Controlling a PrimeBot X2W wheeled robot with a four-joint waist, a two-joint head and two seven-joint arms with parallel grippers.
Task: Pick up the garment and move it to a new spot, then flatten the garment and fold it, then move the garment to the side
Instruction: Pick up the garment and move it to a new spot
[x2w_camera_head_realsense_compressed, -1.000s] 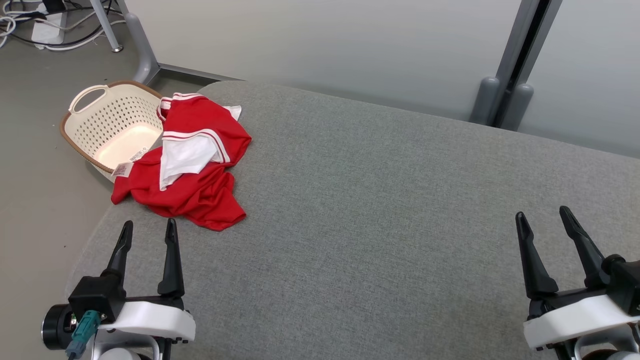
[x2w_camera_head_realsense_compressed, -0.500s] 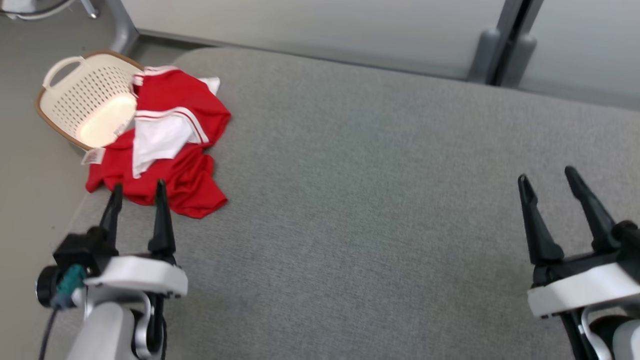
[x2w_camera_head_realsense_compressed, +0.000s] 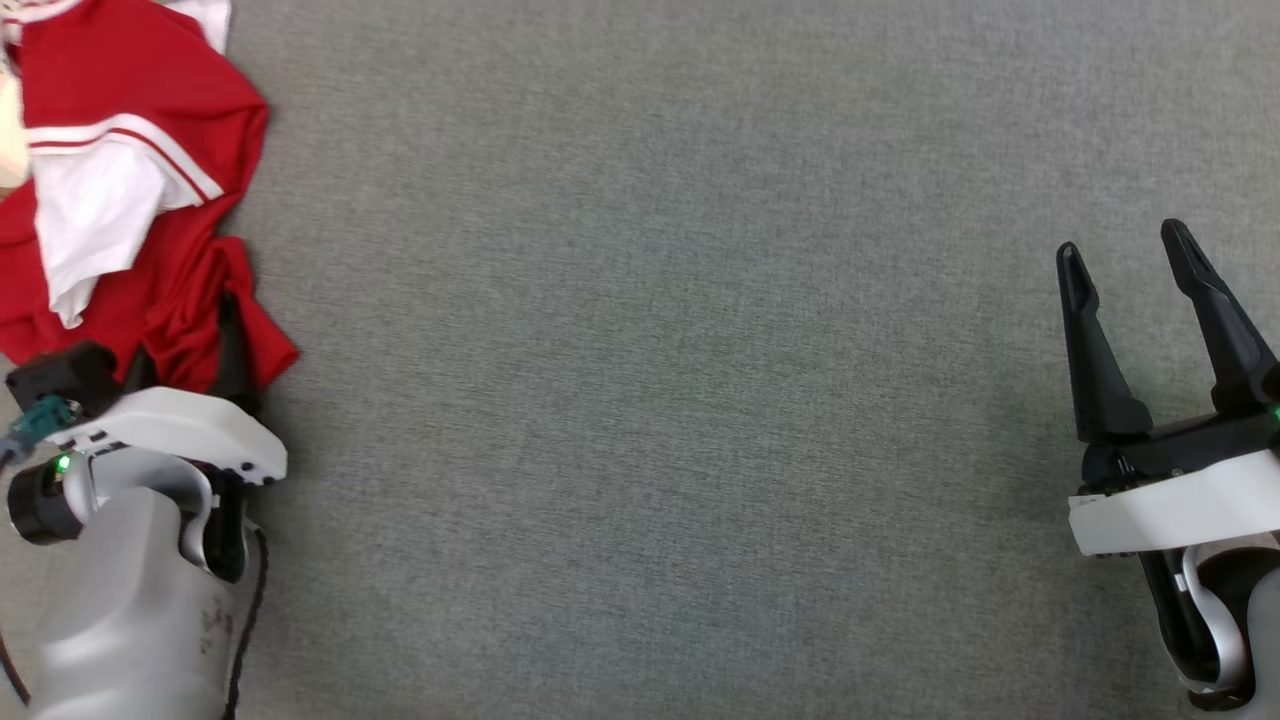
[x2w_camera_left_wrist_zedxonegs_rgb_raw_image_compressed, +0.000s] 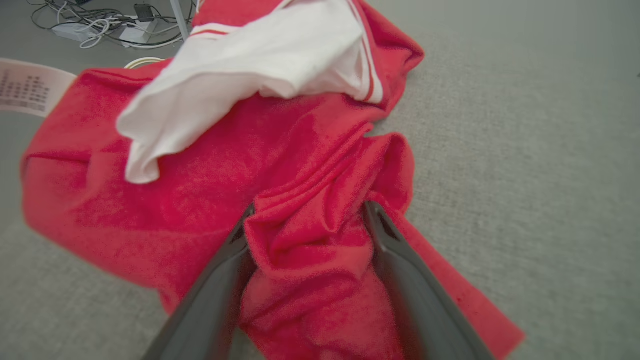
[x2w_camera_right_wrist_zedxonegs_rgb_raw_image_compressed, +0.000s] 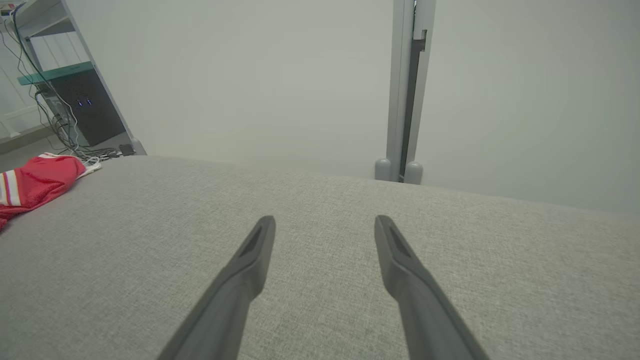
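The garment (x2w_camera_head_realsense_compressed: 120, 200), red with a white panel and white-striped trim, lay crumpled at the left edge of the grey table (x2w_camera_head_realsense_compressed: 650, 350). From the left wrist view some of it seemed to hang over that edge, with a printed label (x2w_camera_left_wrist_zedxonegs_rgb_raw_image_compressed: 25, 87) sticking out from its far side and a tangle of cables (x2w_camera_left_wrist_zedxonegs_rgb_raw_image_compressed: 100, 25) on the floor beyond.

The left gripper (x2w_camera_head_realsense_compressed: 185, 345) was down on the near end of the heap. Its two fingers stood wide apart, and a raised fold of red cloth sat bunched between them (x2w_camera_left_wrist_zedxonegs_rgb_raw_image_compressed: 309, 207). The cloth touched the inner faces of both fingers, but the jaws had not closed on it. From the head view, one dark finger (x2w_camera_head_realsense_compressed: 232, 340) showed pressed into the red folds, and the other was mostly hidden behind the wrist.

The right gripper (x2w_camera_head_realsense_compressed: 1122, 240) hung well apart from the garment, over bare table at the right side. Its fingers were spread wide with nothing between them (x2w_camera_right_wrist_zedxonegs_rgb_raw_image_compressed: 325, 220). From that wrist the garment (x2w_camera_right_wrist_zedxonegs_rgb_raw_image_compressed: 35, 185) was a small red lump at the table's far left corner, with a pale wall and a grey post (x2w_camera_right_wrist_zedxonegs_rgb_raw_image_compressed: 407, 100) behind the table.
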